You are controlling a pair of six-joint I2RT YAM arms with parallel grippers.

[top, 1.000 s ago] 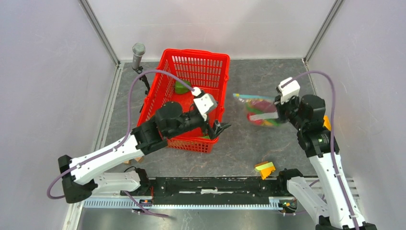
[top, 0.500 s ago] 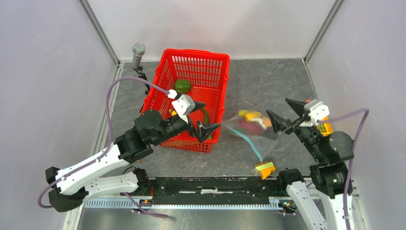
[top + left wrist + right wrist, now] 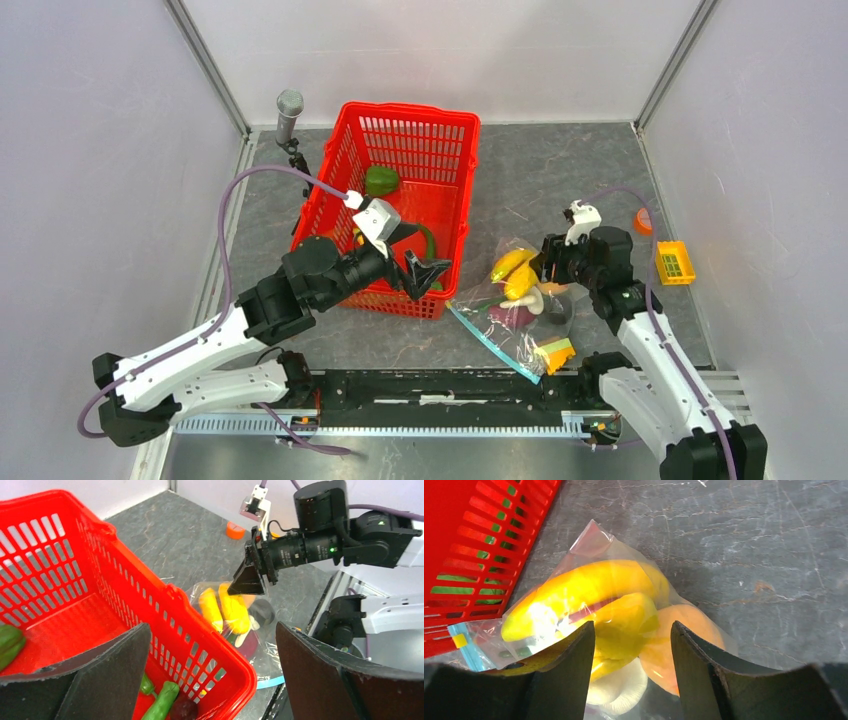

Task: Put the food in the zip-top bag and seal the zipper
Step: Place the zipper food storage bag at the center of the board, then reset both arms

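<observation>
Table: grey stone-patterned table (image 3: 560, 170), walled on three sides.
Bag: a clear crinkly plastic zip-top bag (image 3: 512, 300) lies flat on the table, right of the middle and towards the near edge, just beside the near right corner of a red plastic lattice basket (image 3: 410, 112).
Zipper: the light blue zipper strip (image 3: 495, 343) runs slantwise from beside that basket corner towards the near edge; whether it is pressed together cannot be told.
Food in bag: yellow toy bananas (image 3: 589, 592) lie on top, with an orange toy fruit (image 3: 684, 645), a white toy mushroom (image 3: 619, 690) and a dark toy eggplant (image 3: 510, 316) packed against them under the film.
Food in basket: a green toy pepper (image 3: 381, 180) sits on the basket floor towards its far side; more green pieces lie in its near right corner.
Right gripper: the right gripper (image 3: 631, 627) is low over the far end of the bag, jaws apart with the bananas showing between them; whether the tips touch the film cannot be told.
Left gripper: the left gripper (image 3: 212, 630) hangs above the basket's near right corner, jaws spread wide and holding nothing.
Elsewhere: a small yellow crate (image 3: 673, 262) stands by the right edge; a yellow-green-orange block stack (image 3: 553, 352) lies at the near edge, just beside the zipper's end.
</observation>
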